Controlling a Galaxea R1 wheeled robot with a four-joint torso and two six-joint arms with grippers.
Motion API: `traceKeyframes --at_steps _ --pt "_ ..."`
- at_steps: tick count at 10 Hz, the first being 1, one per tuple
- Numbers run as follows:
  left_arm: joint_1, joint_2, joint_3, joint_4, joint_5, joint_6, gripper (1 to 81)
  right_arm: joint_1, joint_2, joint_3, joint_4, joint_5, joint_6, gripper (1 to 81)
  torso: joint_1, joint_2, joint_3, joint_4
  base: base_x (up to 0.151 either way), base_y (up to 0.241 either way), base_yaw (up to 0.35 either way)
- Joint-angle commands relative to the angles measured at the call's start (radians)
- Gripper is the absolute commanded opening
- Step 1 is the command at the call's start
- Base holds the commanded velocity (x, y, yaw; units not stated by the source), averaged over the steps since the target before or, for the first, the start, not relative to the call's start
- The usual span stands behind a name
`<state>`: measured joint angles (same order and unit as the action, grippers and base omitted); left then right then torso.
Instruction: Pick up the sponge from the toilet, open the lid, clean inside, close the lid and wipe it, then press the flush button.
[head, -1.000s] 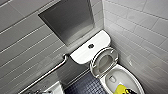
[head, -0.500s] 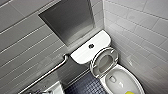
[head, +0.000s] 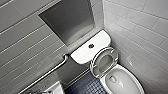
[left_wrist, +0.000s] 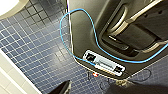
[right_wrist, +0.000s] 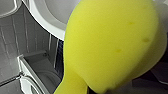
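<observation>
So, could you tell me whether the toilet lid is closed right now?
No, the lid stands raised against the cistern, leaving the bowl open.

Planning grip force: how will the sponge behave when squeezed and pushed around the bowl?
Probably soft: the sponge narrows sharply at one end, as if pinched. Likely light, given its pitted foam surface. Against the glossy bowl it may slide easily.
</observation>
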<state>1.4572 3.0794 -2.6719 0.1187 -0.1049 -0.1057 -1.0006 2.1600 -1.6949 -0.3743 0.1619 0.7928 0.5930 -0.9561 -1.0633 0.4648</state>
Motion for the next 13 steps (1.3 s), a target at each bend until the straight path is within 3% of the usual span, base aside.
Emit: traceKeyframes --at_steps 1,2,5,9,10,11,13 --pt "0.039 -0.023 -0.011 -0.004 0.086 0.000 81.1 0.211 0.050 -0.009 -0.008 -0.210 -0.006 1.0 0.000 0.000 0.000 0.000 0.000 0.000 0.000" --pt "0.038 -0.023 -0.011 -0.004 0.085 0.000 81.1 0.286 0.158 -0.075 -0.008 -0.313 -0.007 1.0 0.000 0.000 0.000 0.000 0.000 0.000 0.000" --pt "0.038 -0.025 -0.011 -0.010 0.085 0.000 81.1 0.469 0.396 -0.261 -0.008 -0.485 -0.009 1.0 -0.001 0.000 0.000 0.000 0.000 0.000 0.000" --pt "0.036 -0.027 -0.011 -0.010 0.086 0.000 81.1 0.546 0.578 -0.414 0.005 -0.493 0.009 1.0 -0.001 0.000 0.000 0.000 0.000 0.000 0.000" --pt "0.035 -0.027 -0.011 -0.011 0.086 0.000 81.1 0.536 0.643 -0.503 0.012 -0.492 0.049 1.0 -0.001 0.000 0.000 0.000 0.000 0.000 0.000" --pt "0.036 -0.028 -0.011 -0.011 0.086 0.000 81.1 0.523 0.700 -0.607 0.018 -0.473 0.132 1.0 -0.001 0.000 0.000 0.000 0.000 0.000 0.000" --pt "0.036 -0.030 -0.011 -0.011 0.086 0.000 81.1 0.492 0.747 -0.673 0.020 -0.412 0.223 1.0 -0.001 0.000 0.000 0.000 0.000 0.000 0.000"
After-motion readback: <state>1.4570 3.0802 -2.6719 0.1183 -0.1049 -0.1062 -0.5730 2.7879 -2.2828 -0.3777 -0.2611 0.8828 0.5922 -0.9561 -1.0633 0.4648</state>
